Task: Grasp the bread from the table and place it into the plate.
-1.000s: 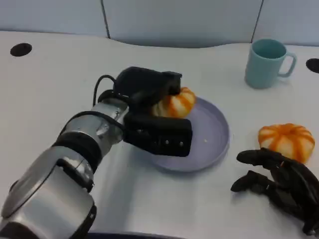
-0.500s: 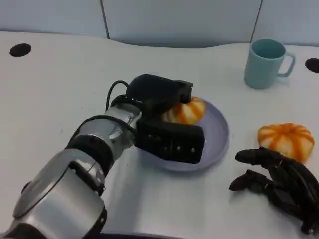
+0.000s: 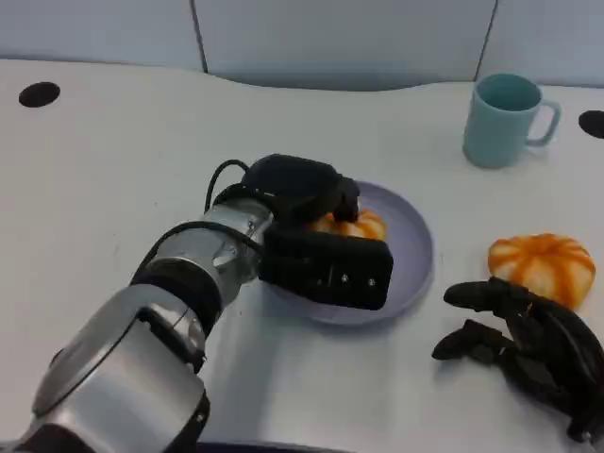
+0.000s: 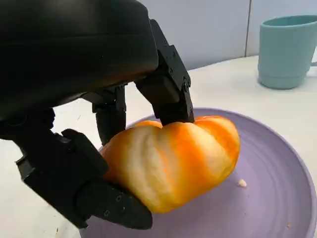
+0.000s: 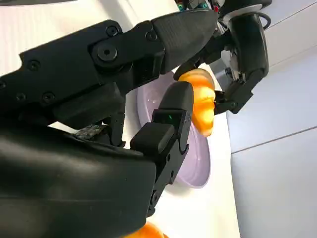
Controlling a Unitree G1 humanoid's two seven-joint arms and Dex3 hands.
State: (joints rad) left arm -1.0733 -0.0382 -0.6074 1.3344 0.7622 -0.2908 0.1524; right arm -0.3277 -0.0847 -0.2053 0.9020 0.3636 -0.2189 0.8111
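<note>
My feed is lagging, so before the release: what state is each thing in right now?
Left robot hand: grips the bread over the plate.
Bread: held, low over the plate; contact unclear.
Plate: upright on the table, a few crumbs inside.
Second bread: on the table, untouched.
Right robot hand: beside the second bread, holding nothing, fingers apart.
Mug: upright; contents not visible.
</note>
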